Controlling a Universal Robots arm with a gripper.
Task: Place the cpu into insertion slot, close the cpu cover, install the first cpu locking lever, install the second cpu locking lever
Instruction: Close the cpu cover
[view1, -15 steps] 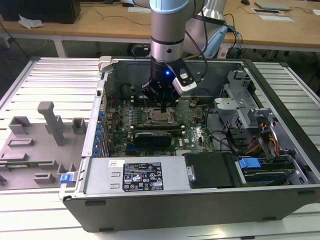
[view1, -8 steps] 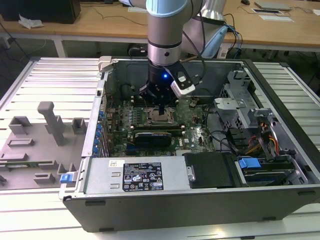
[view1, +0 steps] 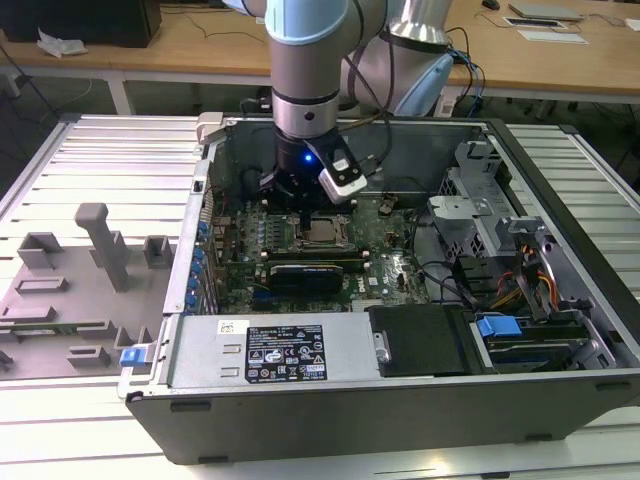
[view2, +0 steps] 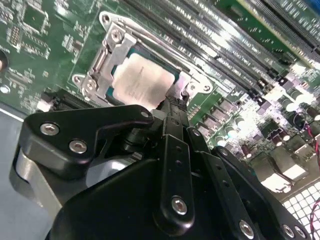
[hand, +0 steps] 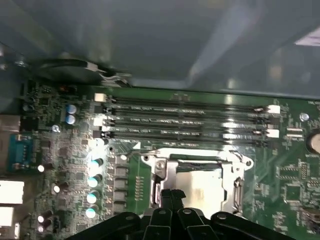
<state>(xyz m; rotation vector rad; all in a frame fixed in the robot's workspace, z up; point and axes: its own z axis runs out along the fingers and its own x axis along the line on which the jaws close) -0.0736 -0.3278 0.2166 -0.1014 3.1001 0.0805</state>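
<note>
The arm's down inside the open computer case, wrist just above the motherboard. The cpu sits in the insertion slot, silver top up, and the cpu cover lies flat around it (its window frames the chip). The gripper is pinched closed, tip right at the cover's edge beside the chip.

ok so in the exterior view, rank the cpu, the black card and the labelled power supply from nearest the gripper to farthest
1. cpu, at the tip of the gripper.
2. black card, just camera-side of the cpu.
3. labelled power supply, along the case's near wall.
</note>
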